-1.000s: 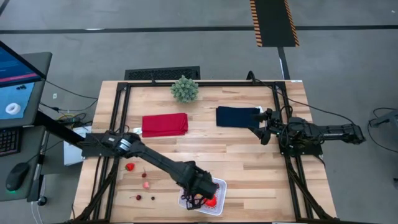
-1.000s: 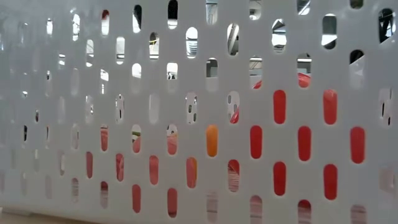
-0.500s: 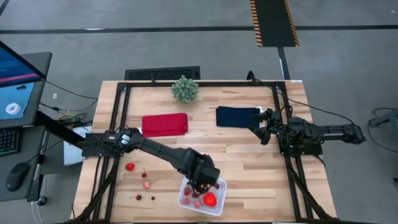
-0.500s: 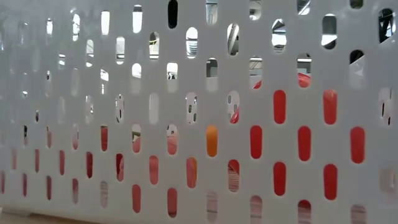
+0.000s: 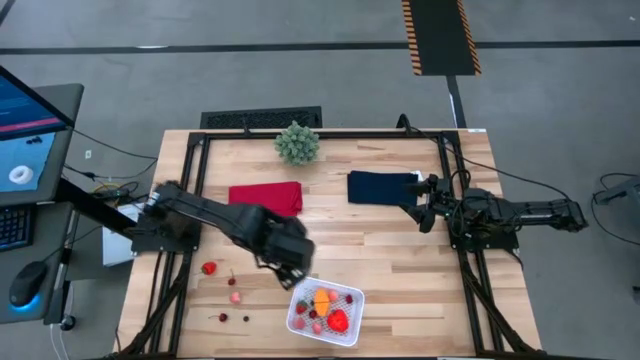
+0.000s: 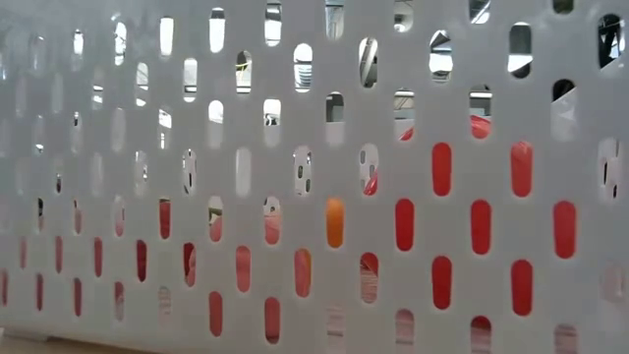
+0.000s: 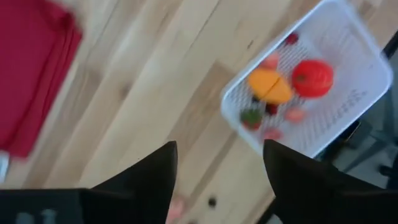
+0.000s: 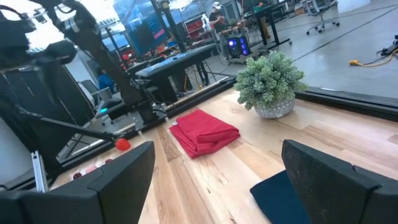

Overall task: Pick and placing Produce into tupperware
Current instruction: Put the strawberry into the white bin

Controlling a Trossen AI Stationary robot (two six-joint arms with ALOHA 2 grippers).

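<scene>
Where the table's near edge runs, right of centre, the tupperware sits: a small white square container with rounded corners and a mesh bottom. Inside lie an orange piece, a red pepper-like piece, a strawberry and small pinkish bits. Left of it on the bare wood lie a strawberry, a pink piece and dark cherries. No writing can be read anywhere. Only the low view shows the container's slotted white wall, with red and orange colour behind the slots. Just far-left of the container, the left gripper hangs with fingers parted, empty. At the right, by the navy cloth, the right gripper waits, spread wide and empty.
</scene>
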